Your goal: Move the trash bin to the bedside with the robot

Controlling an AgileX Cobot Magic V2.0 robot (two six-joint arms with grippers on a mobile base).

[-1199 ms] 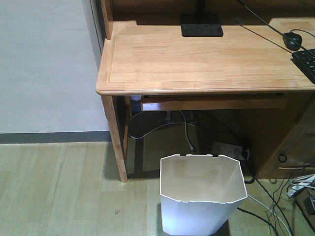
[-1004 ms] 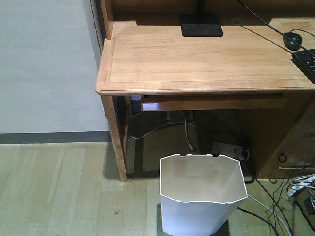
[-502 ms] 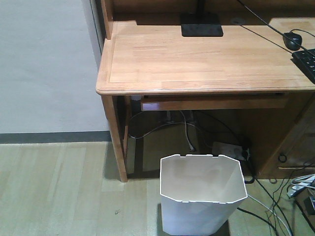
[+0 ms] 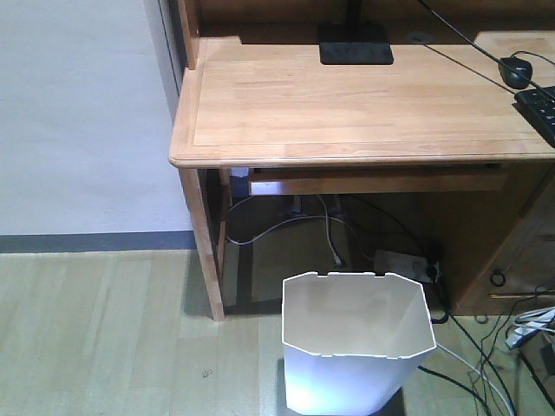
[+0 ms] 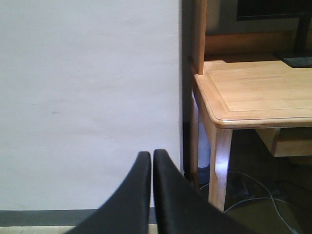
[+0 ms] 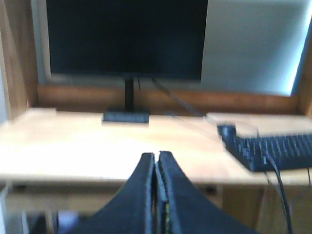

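Front-facing view alone with trash bin [image 4: 357, 347] lower centre, left fingers [image 5: 132, 200] together bottom centre of left-wrist view, right fingers [image 6: 141, 195] together below monitor [image 6: 126, 39].

You see the white thin-walled plastic trash bin [image 4: 351, 373] only down to its lower walls; the front view's bottom edge cuts off its base. The black keyboard [image 4: 539, 106] runs off the right edge. Your right wrist view is blurred, so its keys look indistinct there, and the black monitor [image 6: 126, 39] loses its top to the frame.
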